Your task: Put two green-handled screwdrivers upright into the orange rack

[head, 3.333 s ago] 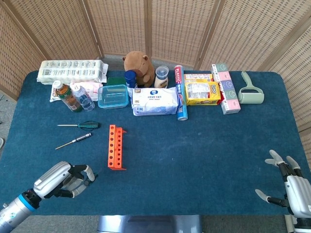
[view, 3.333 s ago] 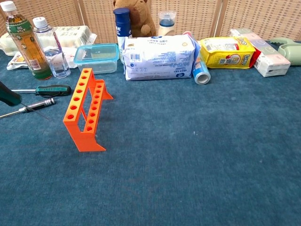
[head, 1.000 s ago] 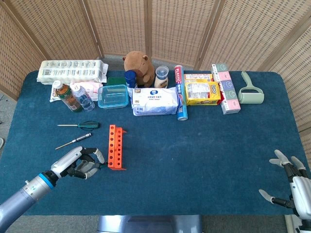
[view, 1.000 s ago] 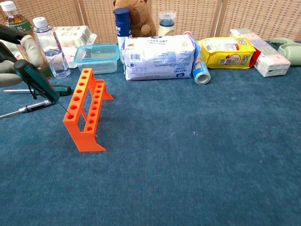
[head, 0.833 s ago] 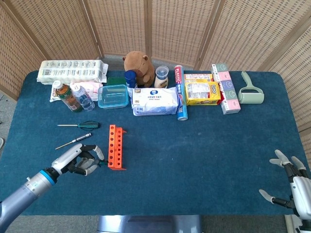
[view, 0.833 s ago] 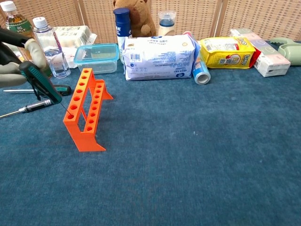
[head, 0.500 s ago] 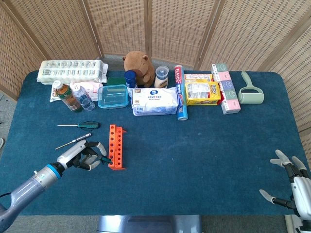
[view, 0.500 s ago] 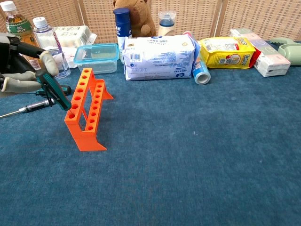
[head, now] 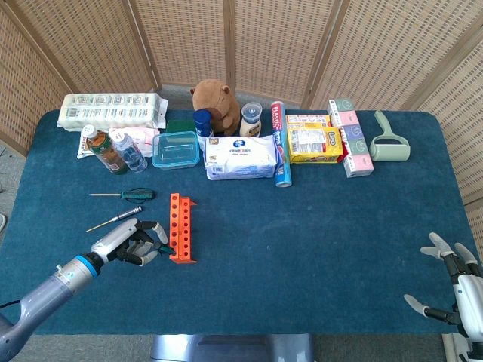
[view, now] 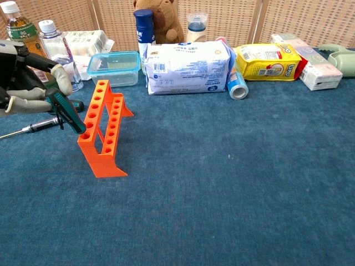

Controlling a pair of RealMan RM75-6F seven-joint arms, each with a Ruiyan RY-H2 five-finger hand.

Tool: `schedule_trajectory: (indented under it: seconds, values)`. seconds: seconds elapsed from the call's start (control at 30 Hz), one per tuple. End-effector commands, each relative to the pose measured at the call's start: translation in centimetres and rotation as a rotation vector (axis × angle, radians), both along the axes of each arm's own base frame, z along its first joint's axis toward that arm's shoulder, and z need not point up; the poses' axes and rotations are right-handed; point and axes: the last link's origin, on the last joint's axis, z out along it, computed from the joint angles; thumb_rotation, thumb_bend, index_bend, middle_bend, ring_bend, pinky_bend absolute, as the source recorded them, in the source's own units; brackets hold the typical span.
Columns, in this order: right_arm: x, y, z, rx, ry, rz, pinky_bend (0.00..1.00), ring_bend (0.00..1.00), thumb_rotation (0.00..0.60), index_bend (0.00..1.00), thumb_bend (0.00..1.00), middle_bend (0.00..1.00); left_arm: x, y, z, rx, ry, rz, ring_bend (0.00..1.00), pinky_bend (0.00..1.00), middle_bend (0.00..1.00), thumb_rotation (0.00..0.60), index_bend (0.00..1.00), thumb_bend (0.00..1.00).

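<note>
The orange rack (head: 179, 227) (view: 103, 130) stands on the blue table, its rows of holes running away from me. My left hand (head: 133, 242) (view: 26, 77) grips a green-handled screwdriver (view: 70, 113) (head: 161, 248) tilted toward the rack, its lower end at one of the rack's nearest holes. A second green-handled screwdriver (head: 125, 194) lies flat on the table, left of the rack's far end. My right hand (head: 456, 291) hovers at the table's near right corner with fingers spread, holding nothing.
A thin dark-handled screwdriver (head: 114, 219) (view: 32, 127) lies just beyond my left hand. Along the back stand two bottles (head: 113, 149), a clear lidded box (head: 175, 149), a wipes pack (head: 241, 157), a plush toy (head: 215, 102), a yellow bag (head: 314, 143) and a lint roller (head: 388, 142).
My left hand has moved right toward the rack with the screwdriver, whose lower end has reached the near holes. The rack has shifted slightly right. The right hand stays put.
</note>
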Motion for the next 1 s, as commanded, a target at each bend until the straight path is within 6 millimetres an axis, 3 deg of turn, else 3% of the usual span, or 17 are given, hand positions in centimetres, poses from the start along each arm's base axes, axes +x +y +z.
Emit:
schedule_trajectory:
  seconds: [0.03,0.4,1.0]
  values:
    - [0.0,0.0,0.0,0.000,0.000,0.000,0.02,0.26,0.600,0.07,0.11,0.28,0.3,0.0,-0.2,-0.006,0.015,0.000,0.80,0.83,0.89,0.600,0.54,0.43]
    - [0.0,0.1,0.2,-0.005,-0.007,0.002,0.02,0.26,0.600,0.07,0.12,0.28,1.4,-0.2,0.1,0.012,0.033,-0.028,0.80,0.83,0.89,0.600,0.53,0.43]
    - [0.0,0.1,0.4,-0.007,-0.010,0.004,0.02,0.26,0.600,0.07,0.12,0.28,1.7,-0.3,0.1,0.026,0.047,-0.023,0.80,0.83,0.89,0.600,0.36,0.43]
